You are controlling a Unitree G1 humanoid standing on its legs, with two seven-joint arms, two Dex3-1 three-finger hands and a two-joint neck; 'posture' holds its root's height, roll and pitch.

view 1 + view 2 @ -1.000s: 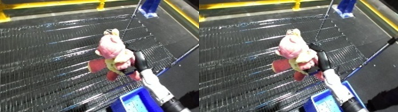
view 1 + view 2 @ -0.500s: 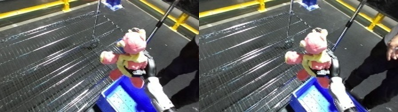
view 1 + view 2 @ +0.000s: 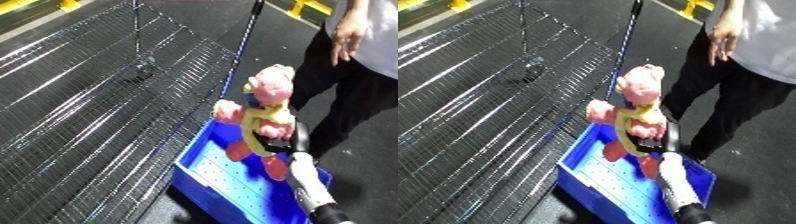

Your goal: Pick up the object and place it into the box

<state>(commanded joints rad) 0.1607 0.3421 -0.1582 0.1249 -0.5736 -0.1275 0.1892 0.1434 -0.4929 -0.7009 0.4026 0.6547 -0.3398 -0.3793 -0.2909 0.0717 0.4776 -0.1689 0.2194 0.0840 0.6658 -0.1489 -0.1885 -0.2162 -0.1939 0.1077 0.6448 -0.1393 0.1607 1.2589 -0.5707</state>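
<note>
A dark floor (image 3: 369,150) runs beside a wire-mesh platform (image 3: 98,115) that fills the side from 7 to 11 o'clock. Against its edge sits a blue bin (image 3: 589,187). The right hand (image 3: 286,143) has its black fingers curled round the back of a pink plush toy in a yellow shirt (image 3: 260,112), holding it upright in the air above the bin's 1 o'clock end.

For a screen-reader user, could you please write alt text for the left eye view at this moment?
The robot's right hand holds a pink plush toy with a yellow top in the air above an open blue bin on the dark floor. A wire-mesh surface fills the left of the view, and a person in dark trousers stands at the right edge.
</note>
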